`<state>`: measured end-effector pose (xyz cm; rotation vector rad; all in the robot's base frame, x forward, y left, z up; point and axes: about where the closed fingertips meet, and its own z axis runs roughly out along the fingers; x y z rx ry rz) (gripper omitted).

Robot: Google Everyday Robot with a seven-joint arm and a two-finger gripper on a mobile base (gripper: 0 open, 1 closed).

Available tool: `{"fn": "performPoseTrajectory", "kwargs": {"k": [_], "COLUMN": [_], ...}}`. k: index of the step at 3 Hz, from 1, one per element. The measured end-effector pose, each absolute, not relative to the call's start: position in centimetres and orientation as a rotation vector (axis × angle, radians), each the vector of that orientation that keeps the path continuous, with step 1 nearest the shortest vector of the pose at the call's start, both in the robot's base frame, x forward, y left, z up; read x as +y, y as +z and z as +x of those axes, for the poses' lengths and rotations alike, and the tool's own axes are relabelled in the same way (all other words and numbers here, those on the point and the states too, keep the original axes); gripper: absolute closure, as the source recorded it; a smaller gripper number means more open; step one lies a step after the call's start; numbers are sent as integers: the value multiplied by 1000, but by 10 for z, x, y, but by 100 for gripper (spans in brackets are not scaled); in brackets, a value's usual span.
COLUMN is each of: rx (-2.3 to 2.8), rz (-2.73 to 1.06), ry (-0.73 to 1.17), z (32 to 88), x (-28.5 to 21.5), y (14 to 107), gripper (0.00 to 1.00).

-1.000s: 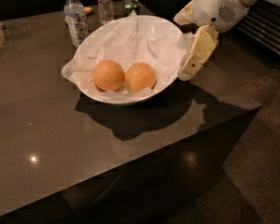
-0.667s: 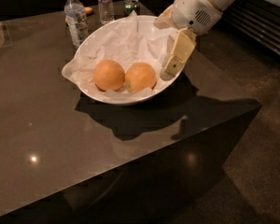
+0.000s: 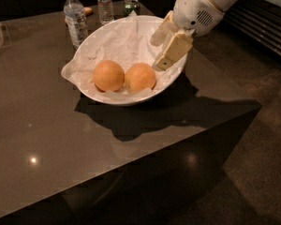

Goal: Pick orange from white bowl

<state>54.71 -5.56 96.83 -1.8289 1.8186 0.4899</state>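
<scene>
The white bowl (image 3: 91, 95) stands on the dark table, lined with crumpled white paper. Two oranges lie side by side in it. The duller, tan-toned orange (image 3: 140, 77) is on the right and its brighter twin (image 3: 108, 75) on the left. My gripper (image 3: 155, 54) hangs over the bowl's right side, just right of and slightly above the orange, not touching it. Its two cream fingers (image 3: 174, 49) point down and left, stand apart and hold nothing.
Two clear water bottles (image 3: 75, 17) (image 3: 103, 3) and a can (image 3: 130, 5) stand behind the bowl. A clear container (image 3: 0, 34) sits at the far left. The table's corner edge (image 3: 253, 108) lies to the right, with dark floor beyond.
My gripper has moved left from outside the bowl's right rim to over the bowl's inside, closer to the right-hand orange. The oranges and bowl have not moved.
</scene>
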Motion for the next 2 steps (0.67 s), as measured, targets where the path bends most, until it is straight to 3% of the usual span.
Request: {"fn": "performPoseTrajectory", "kwargs": {"k": [1,2], "rx": [1816,1807], "rz": [-1769,-1747], "ry": [546,621], "z": [551,561], "x": [-54,-43], "y": [957,942], "gripper": [39,26]}}
